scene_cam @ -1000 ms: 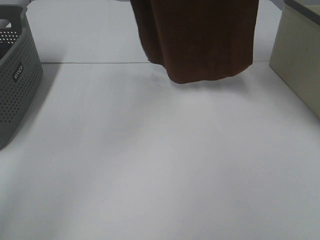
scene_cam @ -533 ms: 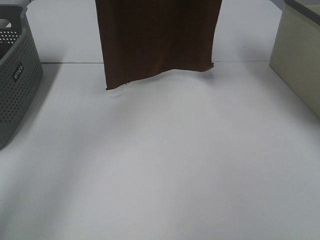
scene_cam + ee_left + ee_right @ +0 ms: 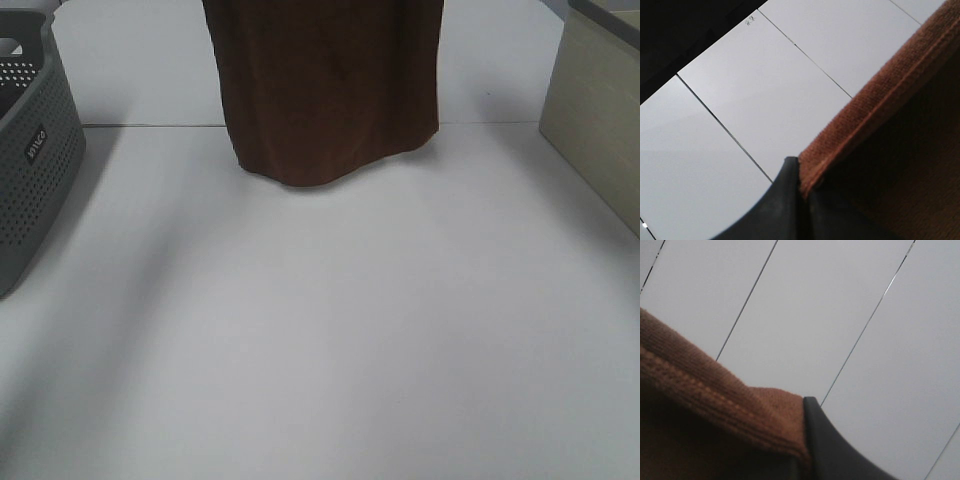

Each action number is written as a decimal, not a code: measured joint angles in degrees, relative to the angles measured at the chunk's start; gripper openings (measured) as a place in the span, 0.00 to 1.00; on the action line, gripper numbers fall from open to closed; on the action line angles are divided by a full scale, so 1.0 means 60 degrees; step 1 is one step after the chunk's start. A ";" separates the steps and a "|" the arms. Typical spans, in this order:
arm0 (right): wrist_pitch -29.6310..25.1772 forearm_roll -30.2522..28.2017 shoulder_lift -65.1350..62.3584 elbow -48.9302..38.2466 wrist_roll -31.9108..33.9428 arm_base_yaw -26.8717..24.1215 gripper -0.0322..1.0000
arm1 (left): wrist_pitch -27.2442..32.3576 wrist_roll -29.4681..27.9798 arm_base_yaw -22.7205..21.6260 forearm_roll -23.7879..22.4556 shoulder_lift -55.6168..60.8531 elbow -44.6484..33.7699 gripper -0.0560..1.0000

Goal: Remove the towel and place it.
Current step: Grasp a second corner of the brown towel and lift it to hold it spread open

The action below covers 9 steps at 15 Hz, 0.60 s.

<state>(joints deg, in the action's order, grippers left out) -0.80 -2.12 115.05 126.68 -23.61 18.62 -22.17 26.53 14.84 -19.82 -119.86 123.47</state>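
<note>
Compared with half a second ago, the towel's [image 3: 325, 90] lower edge is no longer a flat hem with sharp corners. It now bows down in a rounded curve. The side nearest the grey basket [image 3: 30, 150] sits slightly farther from the basket, though a second ago the whole cloth was farther away still.

The towel is dark brown terry. It hangs upright, well apart from the basket and level with the basket's far end. Its top runs out of the high view, and its lower edge is just above the bench [image 3: 320, 340] or brushing it; I cannot tell which. Soft vertical folds show, and the stitched hem band is visible in the wrist views.

The left claw [image 3: 801, 192] is pinched closed on the towel's hemmed edge [image 3: 880, 105]. The right claw [image 3: 807, 450] grips another hemmed corner [image 3: 715, 405], with a dark finger pressed against the cloth. Neither claw shows in the high view.

The bench is white and matte with thin dark seam lines, one passing behind the towel. The perforated basket stands on the bench, cut off by the frame. A beige box [image 3: 600, 110] stands on the bench opposite the basket, well apart from it.
</note>
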 joint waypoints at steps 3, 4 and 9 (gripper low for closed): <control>0.0697 0.0000 0.0821 0.0821 0.0067 0.0000 0.04 | 0.0038 -0.0134 -0.0134 0.0010 -0.1557 0.2397 0.05; 0.0764 0.0000 0.0898 0.0945 0.0086 -0.0010 0.04 | 0.0105 -0.0210 -0.0134 0.0010 -0.1814 0.2836 0.05; 0.0840 0.0000 0.1098 0.1003 0.0487 -0.0220 0.04 | 0.0095 -0.0583 -0.0229 -0.0267 -0.2158 0.3285 0.05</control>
<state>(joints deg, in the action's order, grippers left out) 4.24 -2.12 121.64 132.70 -20.68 17.30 -21.60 23.03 13.46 -21.43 -132.81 143.18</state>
